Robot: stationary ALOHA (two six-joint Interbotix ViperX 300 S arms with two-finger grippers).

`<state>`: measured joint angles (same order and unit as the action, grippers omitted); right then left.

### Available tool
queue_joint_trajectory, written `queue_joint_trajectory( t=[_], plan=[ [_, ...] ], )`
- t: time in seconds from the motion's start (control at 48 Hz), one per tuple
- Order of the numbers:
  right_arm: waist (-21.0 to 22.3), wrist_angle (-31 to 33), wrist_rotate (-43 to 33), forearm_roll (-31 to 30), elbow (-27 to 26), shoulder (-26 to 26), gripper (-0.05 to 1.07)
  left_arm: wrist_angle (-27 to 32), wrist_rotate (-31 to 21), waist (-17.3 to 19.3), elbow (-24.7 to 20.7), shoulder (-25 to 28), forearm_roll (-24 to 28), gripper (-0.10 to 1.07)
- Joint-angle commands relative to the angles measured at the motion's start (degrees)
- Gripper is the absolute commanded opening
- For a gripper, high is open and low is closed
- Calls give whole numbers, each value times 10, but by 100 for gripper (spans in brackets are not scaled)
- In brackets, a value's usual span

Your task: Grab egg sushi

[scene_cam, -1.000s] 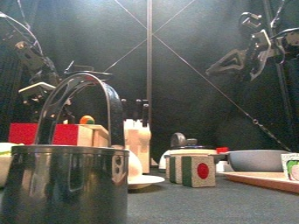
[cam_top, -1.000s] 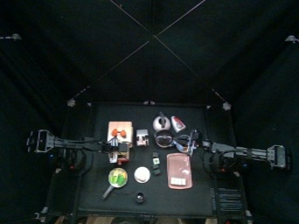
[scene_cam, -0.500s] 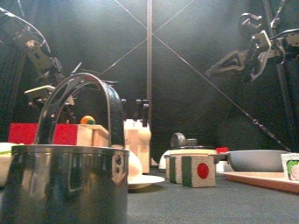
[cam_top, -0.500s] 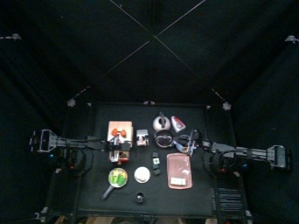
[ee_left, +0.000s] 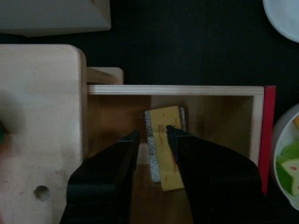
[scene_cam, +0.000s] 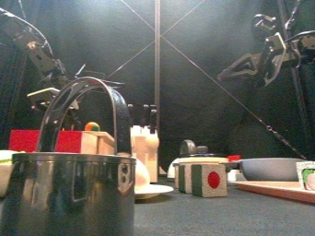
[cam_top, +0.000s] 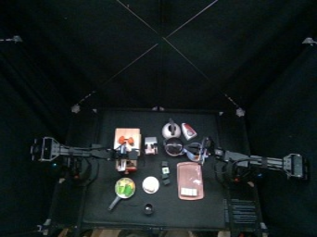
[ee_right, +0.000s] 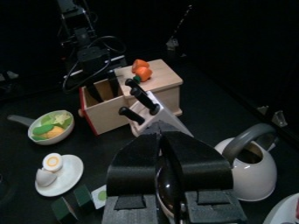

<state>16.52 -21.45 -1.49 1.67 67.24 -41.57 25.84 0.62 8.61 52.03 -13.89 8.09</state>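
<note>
Egg sushi (ee_left: 166, 149): we spot it lying inside the wooden box (ee_left: 222, 105).
Left claw (ee_left: 155, 145): we see it spread, one jaw over the sushi.
Right claw (ee_right: 165, 179): pressed together, raised well apart.

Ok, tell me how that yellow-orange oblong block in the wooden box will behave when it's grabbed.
The yellow-orange oblong block looks rigid and flat-sided, so it probably won't roll or flop. It seems small and likely light. Lying inside the open wooden box, it may slide against the floor if the left end effector nudges it.
</note>
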Motion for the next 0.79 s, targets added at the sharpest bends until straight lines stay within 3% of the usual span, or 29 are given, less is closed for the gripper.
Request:
queue_joint_trajectory(
  t=[0.0,0.375,0.771],
  plan=[
    [3,-5,-1,2,-5,0,1,-1,0,0,-11,-6,-2,75],
    [3,-5,-1,2,-5,0,1,0,0,0,-11,-6,-4,75],
    [3,-4,-1,2,-5,4,1,-4,0,0,-7,-4,-5,88]
  ],
)
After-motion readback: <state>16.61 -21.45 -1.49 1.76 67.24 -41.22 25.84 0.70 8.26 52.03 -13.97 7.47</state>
